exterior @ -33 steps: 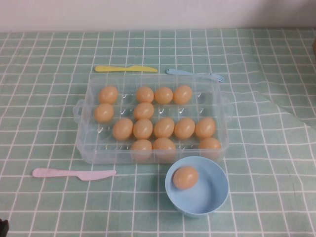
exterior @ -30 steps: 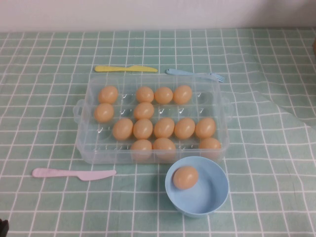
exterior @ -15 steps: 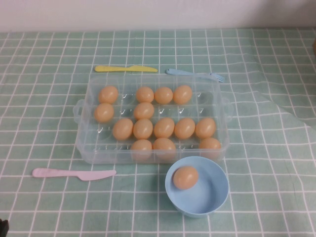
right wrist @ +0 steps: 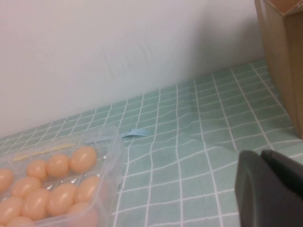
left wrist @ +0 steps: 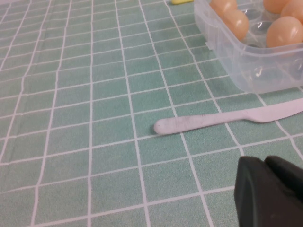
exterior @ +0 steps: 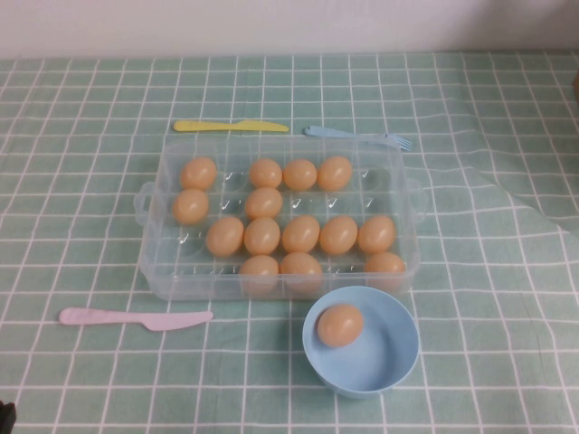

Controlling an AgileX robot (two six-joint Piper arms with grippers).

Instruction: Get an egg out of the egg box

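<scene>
Nothing had moved since the earlier pictures: every egg, utensil and bowl sat exactly where it was. You were looking down at a green checked tablecloth (exterior: pixel 81 235) with the clear plastic egg box (exterior: pixel 154 271) in the middle, its short ends to the left and right. Fourteen tan eggs lay in its wells, with several wells bare along the left and right sides.

Just near of the box, towards the right, stood a round blue bowl (exterior: pixel 393 362), and one egg (exterior: pixel 340 325) already rested inside it, on its left side. So, as far as you could judge, one egg was already out of the box and set down; whether another was wanted you could not tell.

A pink knife (exterior: pixel 136 318) lay near-left of the box, a yellow knife (exterior: pixel 231 127) just beyond its far edge, and a blue fork (exterior: pixel 357 136) beside that to the right.

Your left gripper (left wrist: pixel 270 194) showed only as a dark shape in its wrist view, low over the cloth near the pink knife and well clear of the box; whether its fingers were apart or together could not be told. Your right gripper (right wrist: pixel 270 189) hung off to the right of the box, its fingers equally unreadable. Neither held anything you could see.
</scene>
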